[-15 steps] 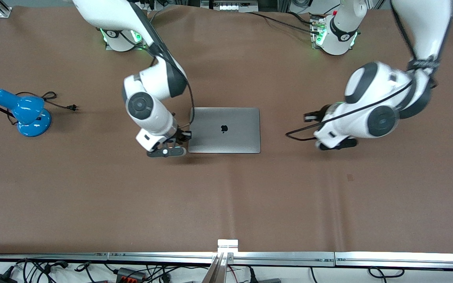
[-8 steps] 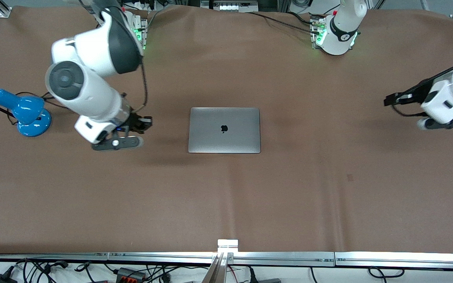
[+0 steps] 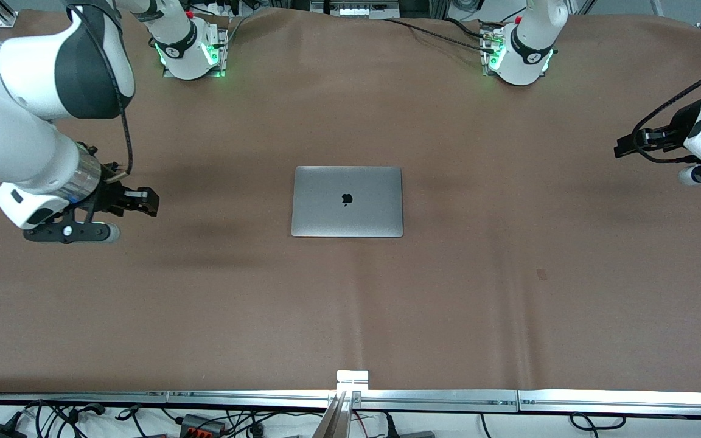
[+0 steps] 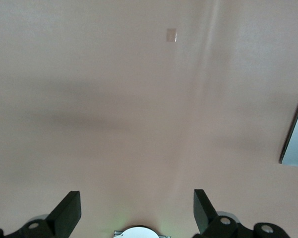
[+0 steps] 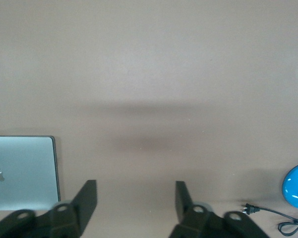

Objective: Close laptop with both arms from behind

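Note:
The space-grey laptop (image 3: 347,201) lies shut and flat in the middle of the brown table, its dark Apple logo facing up. It also shows in the right wrist view (image 5: 22,171), and its edge shows in the left wrist view (image 4: 297,134). My right gripper (image 3: 139,202) is open and empty, up over bare table toward the right arm's end, well apart from the laptop; it also shows in its own wrist view (image 5: 135,198). My left gripper (image 3: 629,145) is open and empty over the left arm's end of the table; its wrist view (image 4: 137,210) shows bare table between the fingers.
A blue desk lamp (image 5: 297,191) with a black cord and plug (image 5: 249,208) shows in the right wrist view; the right arm hides it in the front view. A small dark mark (image 3: 541,275) lies on the table cover. A metal rail (image 3: 350,398) runs along the table's near edge.
Both arms have swung away from the laptop toward their own ends of the table. The right arm now covers the blue lamp. The laptop has not moved.

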